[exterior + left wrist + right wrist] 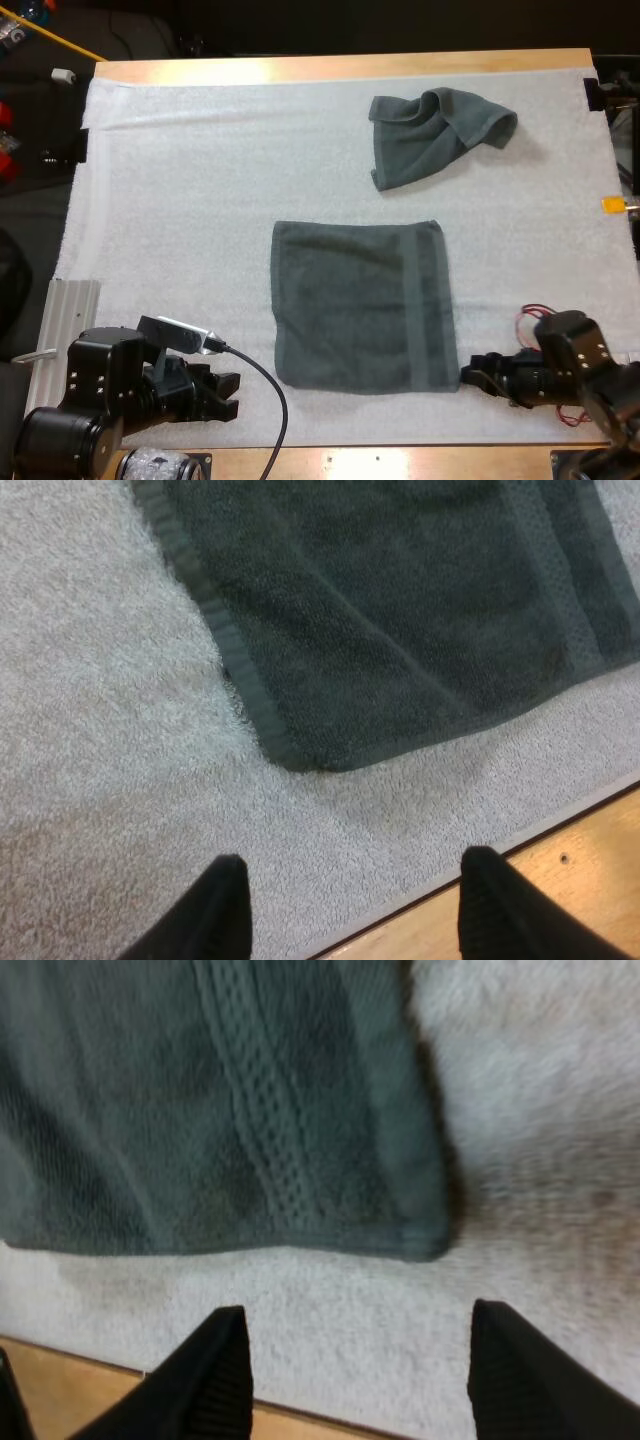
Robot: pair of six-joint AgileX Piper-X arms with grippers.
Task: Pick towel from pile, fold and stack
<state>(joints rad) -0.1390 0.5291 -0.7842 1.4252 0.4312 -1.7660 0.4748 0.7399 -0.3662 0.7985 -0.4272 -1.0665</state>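
Both spread empty, our left gripper [232, 394] and right gripper [470, 376] flank the flat dark grey-green towel [360, 305] mid-frame, set to fold.

High view looks down; close wrist views apparently share the spread towel [360, 305].
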